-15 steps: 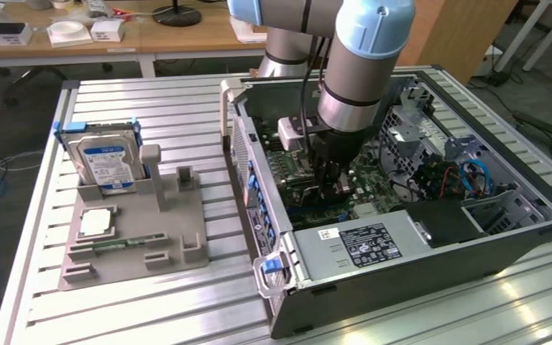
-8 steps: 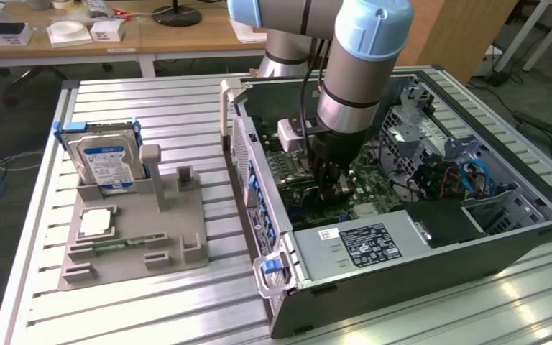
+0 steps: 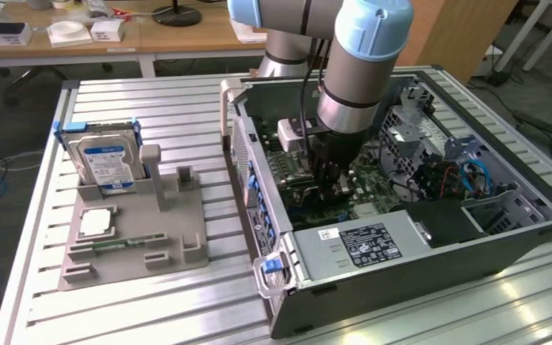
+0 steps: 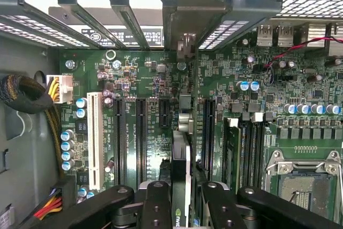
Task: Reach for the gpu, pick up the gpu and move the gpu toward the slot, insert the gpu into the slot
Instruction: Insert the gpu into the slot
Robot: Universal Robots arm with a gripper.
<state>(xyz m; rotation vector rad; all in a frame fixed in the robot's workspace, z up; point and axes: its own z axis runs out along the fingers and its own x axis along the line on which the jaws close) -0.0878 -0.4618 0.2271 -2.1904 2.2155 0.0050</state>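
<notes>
The gpu, thin and black, stands on its edge over the green board. The gripper pinches it, reaching straight down into the computer case.

A slatted aluminium table carries the scene. Directly on it stands an open computer case, lying on its side, and the pincer is down inside that case. On the table off to the exterior view's left of the pincer, well apart from it and outside the case, rests a grey parts holder. In that holder a silver hard drive with a blue label stands upright at the end farther from the camera, a square processor lies flat nearer the camera, and a slim green memory stick lies nearer still.
</notes>
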